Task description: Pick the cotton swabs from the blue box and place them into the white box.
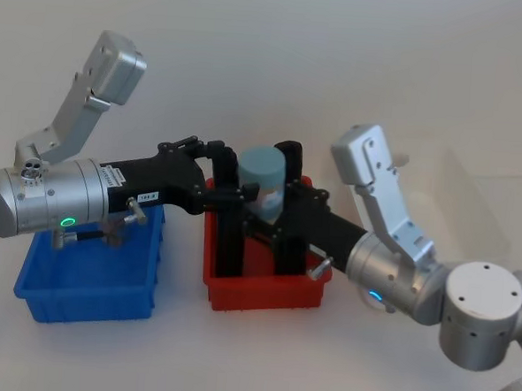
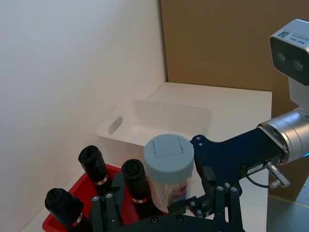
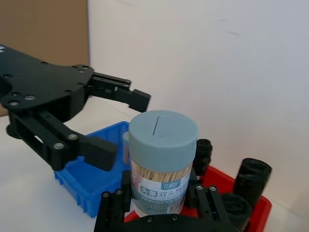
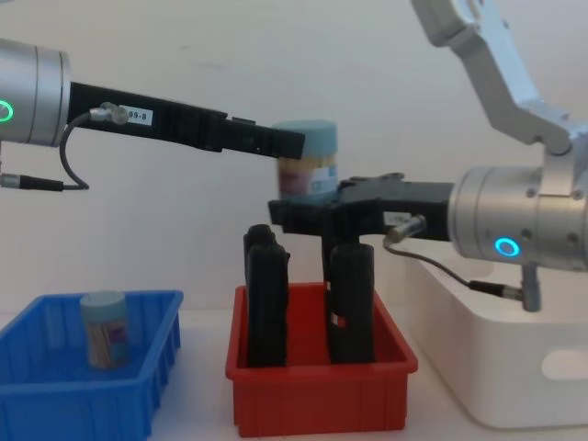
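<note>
Swab jar [image 3: 163,162] is up in the air over the red bin [image 4: 317,401]. Upright, pale blue lid on top, printed label and sticks visible through the clear wall. It sits higher than the tops of the black containers [image 4: 351,303], which stand upright in the red bin directly below.

Right gripper [image 3: 161,193] comes in from the robot's right. Its fingers are closed on the jar's lower half, one on each side, pressed against the label. The jar's weight appears to be carried here.

Left gripper [image 3: 121,126] comes in from the left at lid height. Fingers are spread wide with nothing clamped between them. In the chest view one fingertip ends right at the side of the lid; cannot tell whether it touches.

Blue box [image 4: 55,404] is on the table just left of the red bin. A second jar [image 4: 103,328] stands upright inside it.

White box [image 4: 514,367] is just right of the red bin, under the right arm, and taller than both bins. The held jar is not over it, being left of its near wall.
</note>
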`<state>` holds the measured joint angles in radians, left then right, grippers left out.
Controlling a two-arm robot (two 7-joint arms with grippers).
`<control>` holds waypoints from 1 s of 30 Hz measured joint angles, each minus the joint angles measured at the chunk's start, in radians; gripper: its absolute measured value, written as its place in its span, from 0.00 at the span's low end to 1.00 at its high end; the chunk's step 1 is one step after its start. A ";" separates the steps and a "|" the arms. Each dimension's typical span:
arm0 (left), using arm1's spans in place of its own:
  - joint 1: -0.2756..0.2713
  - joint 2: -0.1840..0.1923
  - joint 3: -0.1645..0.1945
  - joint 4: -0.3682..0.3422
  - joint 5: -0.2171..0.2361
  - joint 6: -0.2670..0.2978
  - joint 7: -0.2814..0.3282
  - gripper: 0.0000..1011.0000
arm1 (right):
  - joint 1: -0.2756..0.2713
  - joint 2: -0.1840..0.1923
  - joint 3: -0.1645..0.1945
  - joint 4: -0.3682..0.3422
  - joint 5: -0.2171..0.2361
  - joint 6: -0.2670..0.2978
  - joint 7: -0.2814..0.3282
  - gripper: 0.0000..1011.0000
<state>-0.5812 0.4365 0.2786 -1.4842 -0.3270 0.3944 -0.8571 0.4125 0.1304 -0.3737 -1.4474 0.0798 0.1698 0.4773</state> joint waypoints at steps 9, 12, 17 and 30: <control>0.000 0.000 0.000 0.000 0.000 0.000 0.000 0.99 | -0.049 0.048 0.034 -0.060 0.050 0.002 -0.086 0.64; 0.000 0.000 0.000 0.000 0.000 0.000 0.000 0.99 | -0.067 0.066 0.048 -0.077 0.067 0.001 -0.117 0.64; 0.000 0.000 0.000 0.000 0.000 0.000 0.000 0.99 | -0.093 0.095 0.074 -0.095 0.094 -0.007 -0.176 0.64; 0.000 0.000 0.000 0.000 0.000 0.000 0.000 0.99 | -0.110 0.137 0.129 -0.057 0.138 -0.035 -0.301 0.64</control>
<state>-0.5812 0.4365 0.2787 -1.4842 -0.3270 0.3944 -0.8570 0.3024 0.2669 -0.2449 -1.5045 0.2178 0.1348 0.1760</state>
